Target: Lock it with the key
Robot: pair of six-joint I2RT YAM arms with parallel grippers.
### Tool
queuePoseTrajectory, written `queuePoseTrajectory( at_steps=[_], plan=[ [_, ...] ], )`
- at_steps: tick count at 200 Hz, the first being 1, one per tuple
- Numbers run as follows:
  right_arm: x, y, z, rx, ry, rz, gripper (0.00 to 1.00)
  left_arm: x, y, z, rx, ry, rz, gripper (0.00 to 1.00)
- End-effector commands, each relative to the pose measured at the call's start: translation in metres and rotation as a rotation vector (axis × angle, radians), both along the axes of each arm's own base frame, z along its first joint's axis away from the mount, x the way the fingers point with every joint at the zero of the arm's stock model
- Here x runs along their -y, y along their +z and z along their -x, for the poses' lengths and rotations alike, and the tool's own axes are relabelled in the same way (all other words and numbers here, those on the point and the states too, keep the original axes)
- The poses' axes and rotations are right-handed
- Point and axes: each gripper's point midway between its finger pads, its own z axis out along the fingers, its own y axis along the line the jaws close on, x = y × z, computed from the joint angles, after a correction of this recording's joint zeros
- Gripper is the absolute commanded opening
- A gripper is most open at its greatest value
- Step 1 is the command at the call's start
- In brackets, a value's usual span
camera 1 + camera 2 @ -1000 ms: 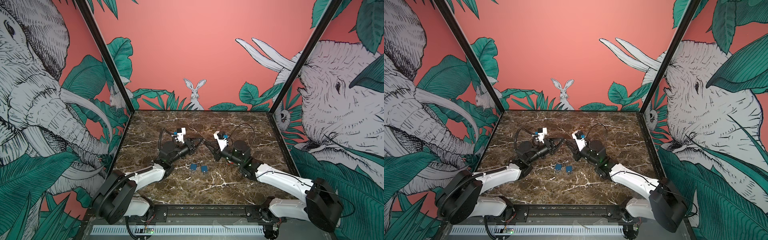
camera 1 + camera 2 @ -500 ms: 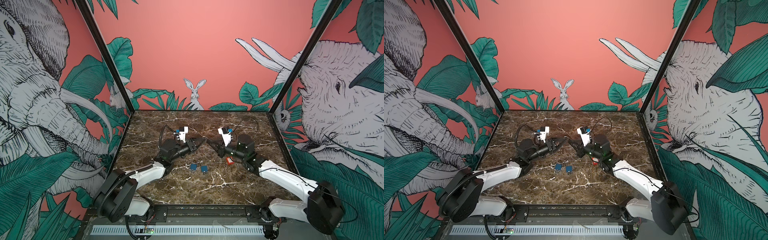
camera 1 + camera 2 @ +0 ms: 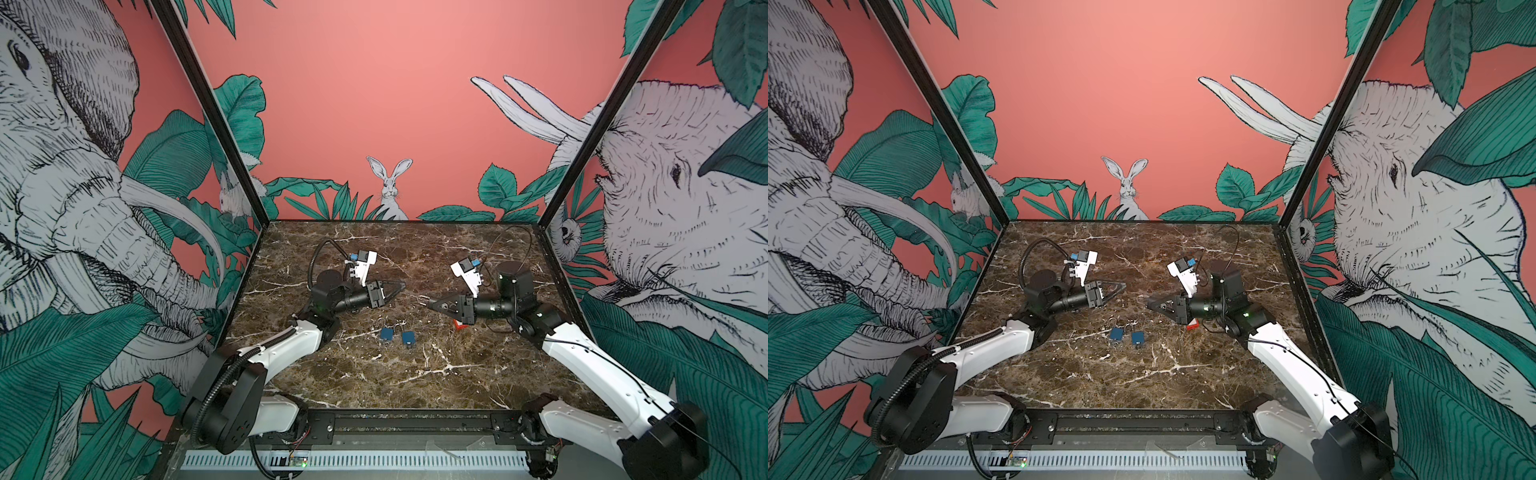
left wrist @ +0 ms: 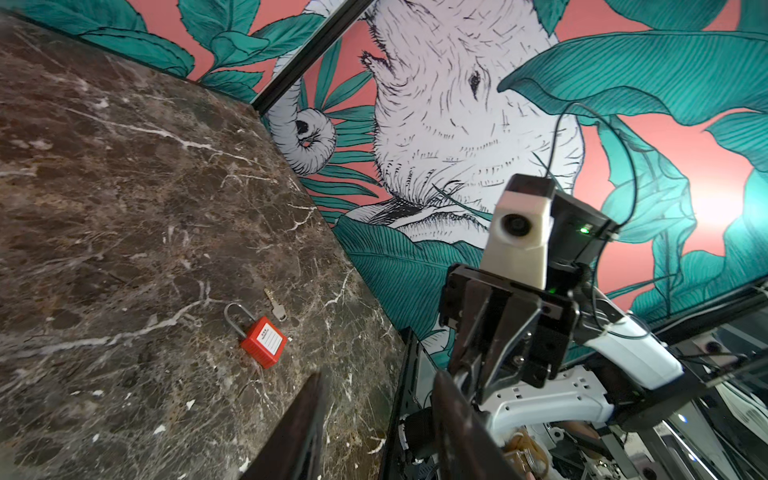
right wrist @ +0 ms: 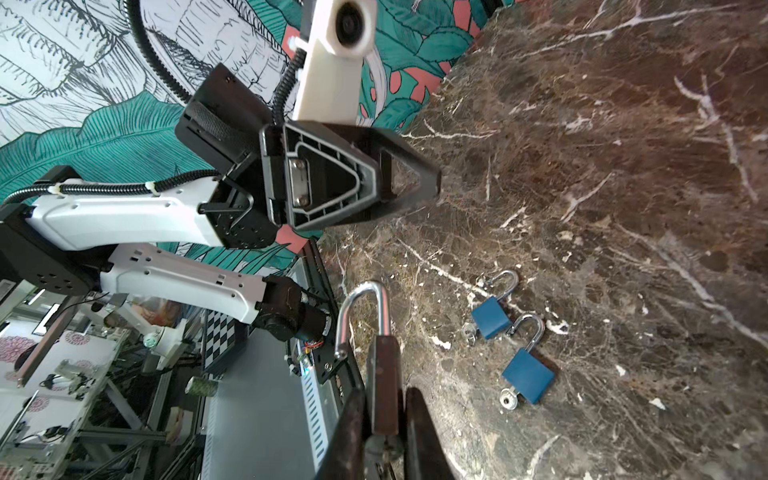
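While the padlock (image 5: 384, 361) is clamped by its body in the R gripper (image 5: 386, 395), clear of the marble table (image 3: 415, 374), its shackle (image 5: 365, 303) stands open w/ the free end beside the body. The L gripper (image 3: 397, 289) is poised opposite, jaws apart, nothing held. What may be a key (image 5: 382, 451) sits at the lock's base, though it is blurred. The free end should be lined up over its hole and pressed home by the L gripper against a firm R grip, then the key turned. Blue padlocks (image 5: 528, 376), a red padlock (image 4: 264, 340) & loose key (image 4: 276, 309) are best left alone.
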Motion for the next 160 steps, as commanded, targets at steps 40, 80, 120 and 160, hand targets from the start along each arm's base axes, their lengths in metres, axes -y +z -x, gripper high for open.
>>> queuePoseTrajectory(
  at_steps=[40, 80, 120, 160],
  plan=[
    [-0.009, 0.006, -0.004, 0.022, 0.045, -0.088, 0.00, 0.016, 0.014, 0.041, 0.061, -0.142, 0.004, 0.37],
    [-0.010, 0.007, -0.008, 0.033, 0.032, -0.086, 0.00, 0.023, 0.004, 0.043, 0.046, -0.161, -0.027, 0.31],
    [-0.009, 0.005, -0.009, 0.038, 0.027, -0.082, 0.00, 0.024, 0.003, 0.041, 0.043, -0.155, -0.030, 0.19],
    [-0.009, 0.003, -0.010, 0.043, 0.021, -0.081, 0.00, 0.027, 0.003, 0.042, 0.043, -0.168, -0.031, 0.15]
  ],
)
